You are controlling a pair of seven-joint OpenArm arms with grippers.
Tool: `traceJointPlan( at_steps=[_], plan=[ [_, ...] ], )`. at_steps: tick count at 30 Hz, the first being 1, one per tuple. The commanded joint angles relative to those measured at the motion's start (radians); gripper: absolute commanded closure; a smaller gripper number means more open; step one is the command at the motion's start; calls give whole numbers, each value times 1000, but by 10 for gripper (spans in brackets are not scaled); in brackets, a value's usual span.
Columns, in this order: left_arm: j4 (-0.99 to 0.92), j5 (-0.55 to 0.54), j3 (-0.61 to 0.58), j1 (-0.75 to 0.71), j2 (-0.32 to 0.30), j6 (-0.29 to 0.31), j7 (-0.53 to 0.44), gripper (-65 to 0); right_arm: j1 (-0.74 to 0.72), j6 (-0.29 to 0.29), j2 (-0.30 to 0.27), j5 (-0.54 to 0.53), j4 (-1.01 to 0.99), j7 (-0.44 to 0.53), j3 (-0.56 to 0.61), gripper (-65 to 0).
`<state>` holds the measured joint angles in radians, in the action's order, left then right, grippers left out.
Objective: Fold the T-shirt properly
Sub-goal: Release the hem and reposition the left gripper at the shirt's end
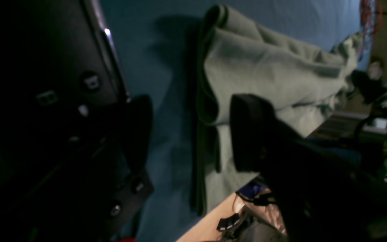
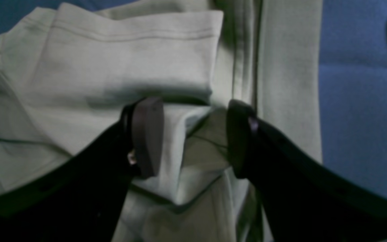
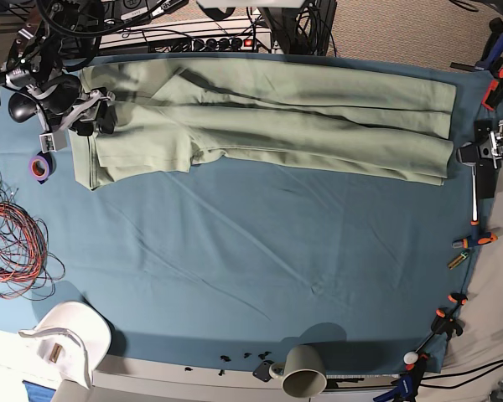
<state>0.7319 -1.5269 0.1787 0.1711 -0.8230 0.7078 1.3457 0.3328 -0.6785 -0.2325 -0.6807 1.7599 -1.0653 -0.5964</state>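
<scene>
Currently mid-fold: the T-shirt (image 3: 268, 117) lies as a long band across the far side of the table (image 3: 260, 276), 10 to 2 o'clock. Left gripper (image 3: 484, 152) at 3 o'clock, part open, empty, just off the hem. Right gripper (image 2: 193, 137) at 10 o'clock, spread over bunched cloth, not pinching. Next, I'd say: both pinch ends, fold across.

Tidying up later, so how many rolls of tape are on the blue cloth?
1: a purple tape roll at the blue cloth's left edge, beside the T-shirt's left end. Others may be hidden.
</scene>
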Motion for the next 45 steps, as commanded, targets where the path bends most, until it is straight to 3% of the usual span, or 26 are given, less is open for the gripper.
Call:
traceJointPlan(
  at_steps=[1, 11, 27, 39, 42, 43, 45],
  plan=[
    [14, 43, -4, -6, -14, -10, 43, -373, -3, -4, -16, -18, 15, 24, -7, -306],
    [102, 43, -6, -15, -14, -10, 46, -354, -3, -4, -13, -18, 15, 26, -7, -306],
    [281, 43, -6, -154, -5, -10, 17, -354, -3, -4, -14, -18, 15, 27, -7, -306],
    [281, 99, -6, -154, 114, -16, -20, -353, -3, -4, -14, -18, 15, 37, -7, -306],
    [281, 99, -6, -154, 109, -16, -19, -304, -3, -4, -14, -18, 15, 37, -7, -306],
    [281, 99, -6, -154, 107, -16, -19, -258, -3, -4, -14, -18, 15, 37, -7, -306],
    [281, 98, -6, -154, 102, -16, -18, -96, -3, -4, -14, -18, 15, 38, -7, -306]
  ],
)
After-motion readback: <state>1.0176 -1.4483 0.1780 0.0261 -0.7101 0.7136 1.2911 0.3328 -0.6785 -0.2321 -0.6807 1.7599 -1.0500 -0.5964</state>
